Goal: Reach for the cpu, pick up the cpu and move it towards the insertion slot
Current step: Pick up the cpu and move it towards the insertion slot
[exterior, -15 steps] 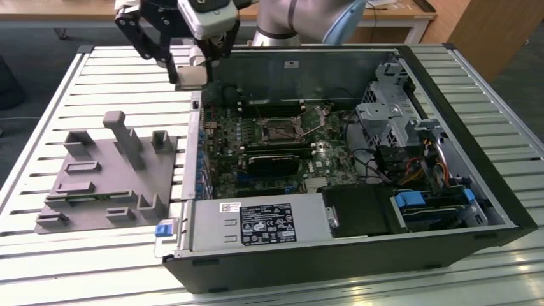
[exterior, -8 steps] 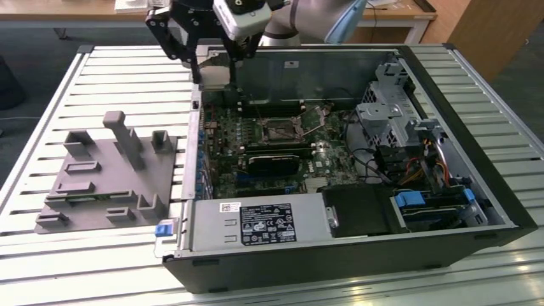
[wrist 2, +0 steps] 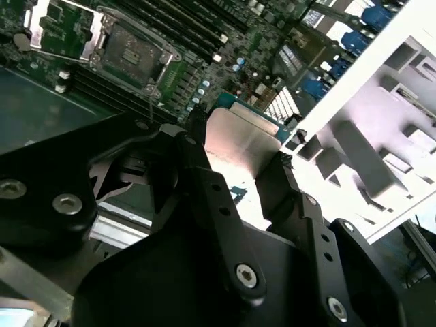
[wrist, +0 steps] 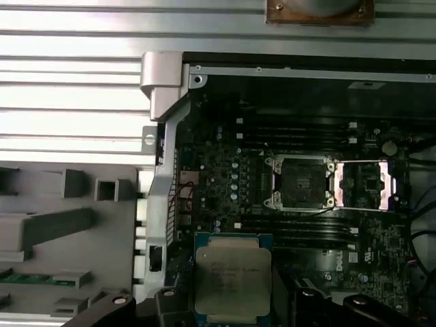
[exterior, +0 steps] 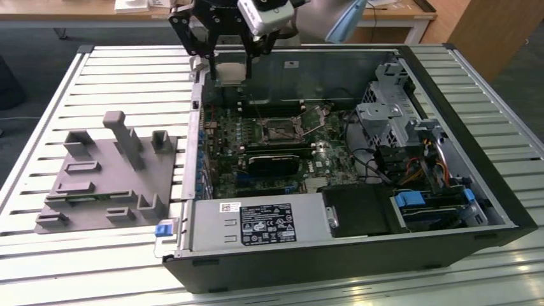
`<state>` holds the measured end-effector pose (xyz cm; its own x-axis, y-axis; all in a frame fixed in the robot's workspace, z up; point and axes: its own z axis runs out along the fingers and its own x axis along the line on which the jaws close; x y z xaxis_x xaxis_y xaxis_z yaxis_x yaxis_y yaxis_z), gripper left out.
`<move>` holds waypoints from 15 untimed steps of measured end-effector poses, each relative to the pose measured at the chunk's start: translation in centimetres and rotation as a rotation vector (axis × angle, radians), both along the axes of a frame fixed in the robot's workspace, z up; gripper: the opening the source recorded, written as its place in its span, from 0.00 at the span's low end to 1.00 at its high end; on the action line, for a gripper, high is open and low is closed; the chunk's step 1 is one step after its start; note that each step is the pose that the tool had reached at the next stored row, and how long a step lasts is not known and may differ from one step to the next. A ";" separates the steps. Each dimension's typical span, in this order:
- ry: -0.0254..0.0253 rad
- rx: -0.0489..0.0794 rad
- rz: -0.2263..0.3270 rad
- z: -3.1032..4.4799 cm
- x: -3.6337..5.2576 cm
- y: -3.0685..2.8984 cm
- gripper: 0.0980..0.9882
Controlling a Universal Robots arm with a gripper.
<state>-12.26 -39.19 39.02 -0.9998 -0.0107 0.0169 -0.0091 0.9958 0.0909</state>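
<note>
Currently black two-finger gripper point(exterior: 231, 69) closed on the cpu point(exterior: 231, 70), small flat square chip w/ silvery metal top and pale rim point(wrist: 232, 278), pinched edge-on between both fingers point(wrist 2: 204, 177). Chip is up in the air, upper centre-left of exterior view, over rear edge of open black pc case point(exterior: 476, 127). Insertion slot point(exterior: 279, 130), silvery-framed square socket w/ dark centre point(wrist: 300, 182), sits lid-open at mid frame, well apart from chip. Grey plastic fixture block point(exterior: 111, 178) at exterior view's left.

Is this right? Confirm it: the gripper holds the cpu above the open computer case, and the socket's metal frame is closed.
Not quite. The gripper does hold the cpu above the computer case, but the first wrist view shows the insertion slot open, its metal frame flipped aside.
</note>
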 end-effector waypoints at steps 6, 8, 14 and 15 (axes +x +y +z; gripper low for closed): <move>-0.0001 0.000 0.000 -0.17 1.78 0.76 0.50; 0.0000 0.000 0.000 -0.21 2.49 0.92 0.50; -0.0001 0.000 0.000 -0.37 4.71 1.36 0.50; 0.0000 0.000 0.000 -0.39 5.13 1.42 0.50</move>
